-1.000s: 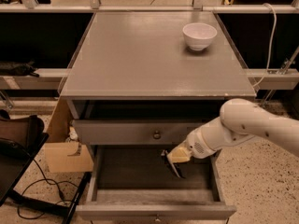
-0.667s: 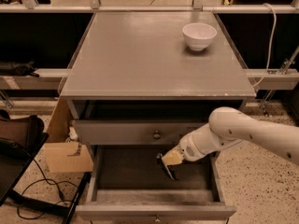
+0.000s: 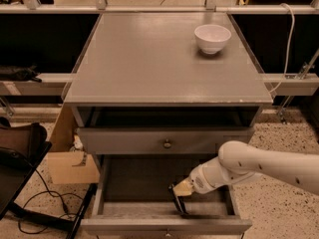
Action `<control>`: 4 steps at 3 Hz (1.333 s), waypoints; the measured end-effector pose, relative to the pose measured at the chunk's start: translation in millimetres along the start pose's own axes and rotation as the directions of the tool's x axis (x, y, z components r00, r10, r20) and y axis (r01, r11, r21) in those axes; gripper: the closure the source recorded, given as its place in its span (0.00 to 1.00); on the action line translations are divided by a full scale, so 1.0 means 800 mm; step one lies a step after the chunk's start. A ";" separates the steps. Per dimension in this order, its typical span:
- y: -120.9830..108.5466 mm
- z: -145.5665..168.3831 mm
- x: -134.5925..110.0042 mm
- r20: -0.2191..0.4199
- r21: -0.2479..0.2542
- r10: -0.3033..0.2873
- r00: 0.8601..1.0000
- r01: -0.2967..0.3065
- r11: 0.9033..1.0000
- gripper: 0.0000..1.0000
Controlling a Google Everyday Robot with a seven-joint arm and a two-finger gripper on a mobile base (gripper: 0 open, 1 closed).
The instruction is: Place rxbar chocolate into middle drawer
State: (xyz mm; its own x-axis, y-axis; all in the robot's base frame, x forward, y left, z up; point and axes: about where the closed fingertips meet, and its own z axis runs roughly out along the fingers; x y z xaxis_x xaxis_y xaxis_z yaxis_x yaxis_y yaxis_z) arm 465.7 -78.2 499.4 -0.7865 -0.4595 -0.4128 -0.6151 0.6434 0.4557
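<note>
The middle drawer [image 3: 134,183] is pulled open below the table, its dark grey floor showing. My gripper [image 3: 182,190] reaches in from the right, over the drawer's front right part. It is shut on the rxbar chocolate [image 3: 178,203], a thin black bar that hangs down from the fingertips. The bar's lower end is close to the drawer floor near the front wall [image 3: 164,224]. I cannot tell whether it touches.
The upper drawer [image 3: 129,141], with a round knob [image 3: 167,144], stands slightly open above. A white bowl [image 3: 212,38] sits on the grey tabletop [image 3: 149,59] at the back right. A cardboard box [image 3: 72,167], a dark chair [image 3: 20,148] and floor cables [image 3: 45,203] lie to the left.
My arm has moved down inside the middle drawer, carrying the black bar with it. The drawers and the bowl have not moved.
</note>
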 end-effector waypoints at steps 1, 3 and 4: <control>-0.001 0.004 0.004 -0.002 0.002 0.009 1.000 -0.009 1.000 0.84; -0.001 0.004 0.004 -0.002 0.001 0.009 1.000 -0.009 1.000 0.37; -0.001 0.004 0.004 -0.002 0.001 0.009 1.000 -0.009 1.000 0.06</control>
State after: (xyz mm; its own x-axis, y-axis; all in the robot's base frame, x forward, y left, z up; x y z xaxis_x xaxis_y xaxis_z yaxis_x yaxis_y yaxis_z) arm 463.6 -78.0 494.9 -0.7920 -0.4547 -0.4074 -0.6080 0.6484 0.4582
